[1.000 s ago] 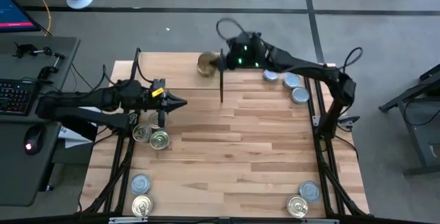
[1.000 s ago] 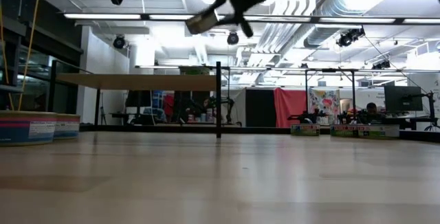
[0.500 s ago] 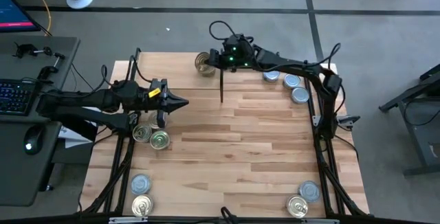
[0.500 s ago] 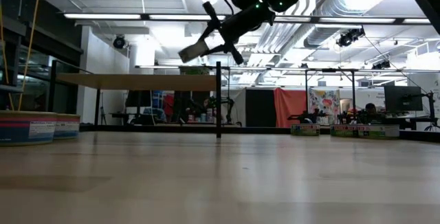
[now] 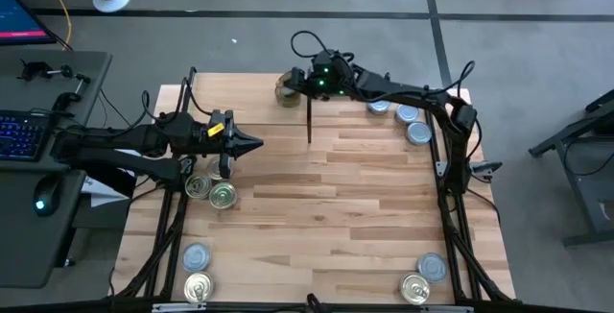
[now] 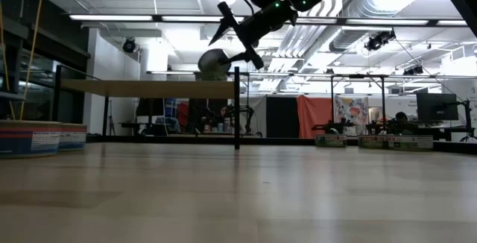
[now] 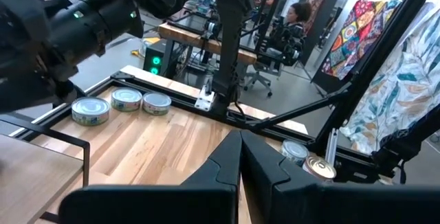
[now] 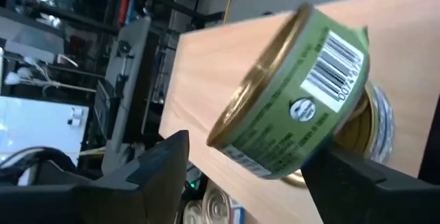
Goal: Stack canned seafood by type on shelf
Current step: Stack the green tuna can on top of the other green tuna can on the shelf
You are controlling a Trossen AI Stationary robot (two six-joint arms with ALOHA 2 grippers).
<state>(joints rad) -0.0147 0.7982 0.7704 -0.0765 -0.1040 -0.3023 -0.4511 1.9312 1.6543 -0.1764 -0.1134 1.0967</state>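
My right gripper hangs open over the shelf at the table's far edge. Between its spread fingers a green-labelled, gold-rimmed tin lies tilted on a gold-topped tin that stands on the shelf board. In the low view the tilted tin shows just above the board, under the fingers. My left gripper is shut and holds nothing, level above the table's left half. My right gripper stands open around the tilted green tin, coming at it slanting down from the table's right. One finger lies close by the tin's lower rim; I cannot tell whether it touches. The other finger is clear of the tin.
Three silver-blue tins lie at the far right. Three tins lie under the left arm, two at the near left corner, two at the near right. A black shelf upright stands beside the right gripper.
My right gripper has come down toward the shelf's board with the green tin and rolled about its own axis. It has then opened. The tin has sunk with it and now lies tilted on the tin below.
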